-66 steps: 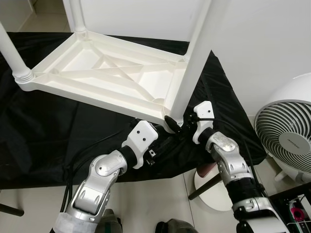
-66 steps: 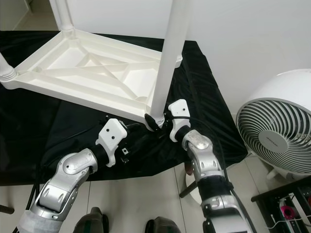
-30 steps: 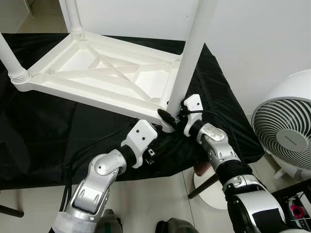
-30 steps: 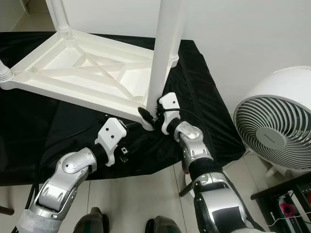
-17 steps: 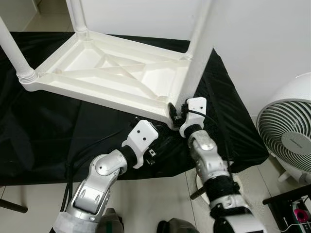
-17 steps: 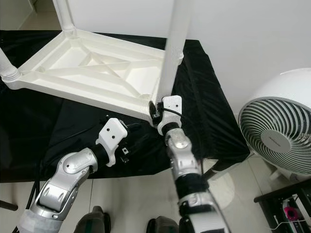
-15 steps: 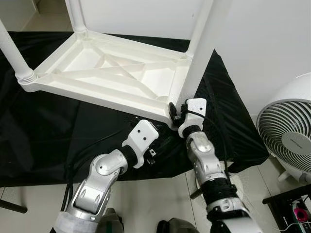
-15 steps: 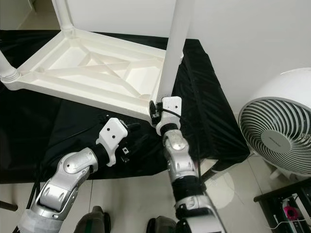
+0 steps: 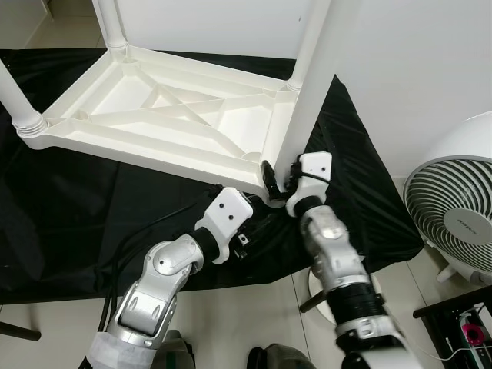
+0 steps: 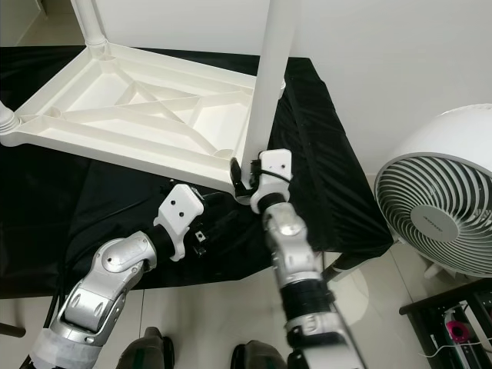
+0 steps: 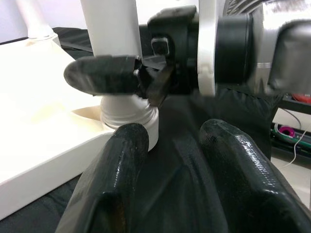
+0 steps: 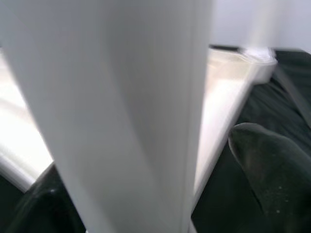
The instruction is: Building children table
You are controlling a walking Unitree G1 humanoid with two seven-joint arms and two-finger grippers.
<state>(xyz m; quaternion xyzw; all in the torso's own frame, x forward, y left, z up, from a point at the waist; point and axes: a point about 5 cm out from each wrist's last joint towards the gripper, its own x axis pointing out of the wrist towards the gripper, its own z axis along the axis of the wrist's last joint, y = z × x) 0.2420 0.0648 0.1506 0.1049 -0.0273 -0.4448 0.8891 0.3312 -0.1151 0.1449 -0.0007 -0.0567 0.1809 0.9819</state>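
The white plastic children table [image 9: 154, 115] lies upside down on a black cloth [image 9: 61, 215], with its legs pointing up. My right gripper [image 9: 278, 178] is open around the base of the near right leg [image 9: 307, 84], just above its threaded collar [image 11: 129, 114]. One right finger [image 11: 104, 75] crosses in front of the leg, and the leg [image 12: 126, 111] runs between the fingers [image 12: 272, 179]. My left gripper [image 11: 175, 165] hovers open over the cloth just below that corner, holding nothing.
Two more legs stand at the near left [image 9: 19, 104] and far left [image 9: 108, 23] corners. A white fan [image 9: 453, 223] stands on the floor to the right, and a round white base [image 9: 319, 288] sits below the cloth's edge. A wall is close behind.
My right forearm has swung in from the right to almost straight below the leg's base, the gripper staying on the leg. The left arm has hardly moved.
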